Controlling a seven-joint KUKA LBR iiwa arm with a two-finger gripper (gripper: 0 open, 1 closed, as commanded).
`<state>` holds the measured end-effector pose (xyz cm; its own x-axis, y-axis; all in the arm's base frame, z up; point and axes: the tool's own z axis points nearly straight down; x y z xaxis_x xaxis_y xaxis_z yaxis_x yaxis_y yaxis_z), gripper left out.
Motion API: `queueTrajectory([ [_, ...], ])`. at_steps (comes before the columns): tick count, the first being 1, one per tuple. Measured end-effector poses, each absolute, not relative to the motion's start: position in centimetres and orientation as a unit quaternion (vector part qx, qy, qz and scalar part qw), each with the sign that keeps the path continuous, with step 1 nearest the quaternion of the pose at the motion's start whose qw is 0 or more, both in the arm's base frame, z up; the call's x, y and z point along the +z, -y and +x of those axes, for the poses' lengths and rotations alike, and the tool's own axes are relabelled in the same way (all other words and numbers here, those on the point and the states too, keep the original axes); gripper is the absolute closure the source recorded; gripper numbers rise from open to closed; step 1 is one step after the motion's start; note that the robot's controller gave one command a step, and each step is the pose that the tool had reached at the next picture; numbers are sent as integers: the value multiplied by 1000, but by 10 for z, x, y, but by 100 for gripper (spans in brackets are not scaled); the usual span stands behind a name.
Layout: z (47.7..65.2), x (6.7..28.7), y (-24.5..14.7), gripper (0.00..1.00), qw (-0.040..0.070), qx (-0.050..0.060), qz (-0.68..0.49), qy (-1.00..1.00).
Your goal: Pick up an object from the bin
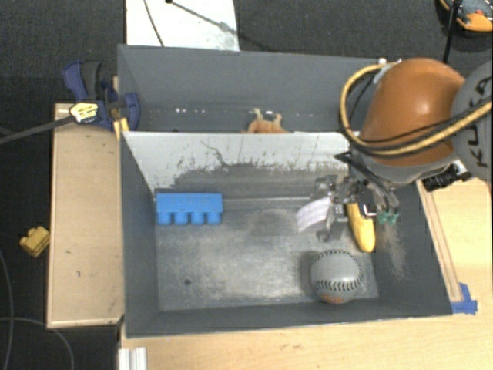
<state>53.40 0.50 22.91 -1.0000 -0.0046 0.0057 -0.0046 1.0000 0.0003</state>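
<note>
Gripper [348,206]: low by the right side of the bin [231,260], touching a yellow banana [363,233]; grip state unclear.
Baseball [337,276]: front edge.
Blue block [189,208]: left wall.

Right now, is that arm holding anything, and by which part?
Cannot tell. The gripper sits right at the far end of a yellow banana near a baseball, but whether it actually grips the banana is hidden.
</note>
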Motion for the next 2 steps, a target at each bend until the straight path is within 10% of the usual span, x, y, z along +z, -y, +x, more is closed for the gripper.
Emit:
queueTrajectory([
  [2,543,194,1,0,-6,0,-6,1000],
])
